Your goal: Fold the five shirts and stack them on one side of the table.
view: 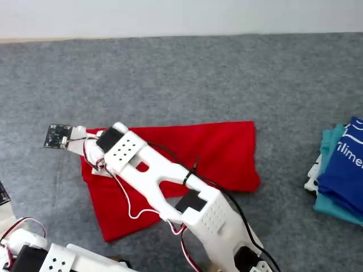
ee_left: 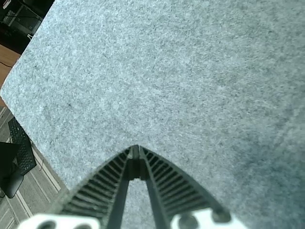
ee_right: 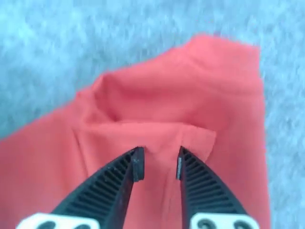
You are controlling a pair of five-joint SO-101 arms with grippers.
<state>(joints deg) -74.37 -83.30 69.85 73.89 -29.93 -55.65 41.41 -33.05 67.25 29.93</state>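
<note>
Narrowly parted, the right pincer (ee_right: 158, 164) points down onto the red shirt (ee_right: 190, 95). Its two ribbed black fingers (ee_right: 114, 183) stand a slim gap apart, with red cloth showing between the tips. Whether the tips pinch the cloth or only rest against it I cannot tell. Just ahead of them a small flap of the shirt lies doubled over, with a crease and a raised ridge beyond it. The right arm (view: 170, 181) stretches from the near edge of the bench (view: 198, 73) diagonally toward its left side. It lies low across the shirt, with its wrist over the shirt's left end.

The left pincer (ee_left: 138, 153) is closed, its tips meeting in a point with nothing between them. It hangs over bare grey felt close to a bench edge, beyond which floor (ee_left: 28, 186) shows. The left arm (view: 51, 258) sits folded back at the near left corner.

The red shirt lies flat around the middle of the bench, reaching more toward the left, and it is partly folded. Its right part forms a broad band with a straight far edge, while its left part runs down to a blunt point nearer the arms. At the right edge of the bench sits a stack of folded shirts (view: 340, 170). A dark blue one is on top, teal lies under it, and a bit of white peeks out at the stack's left side.
</note>
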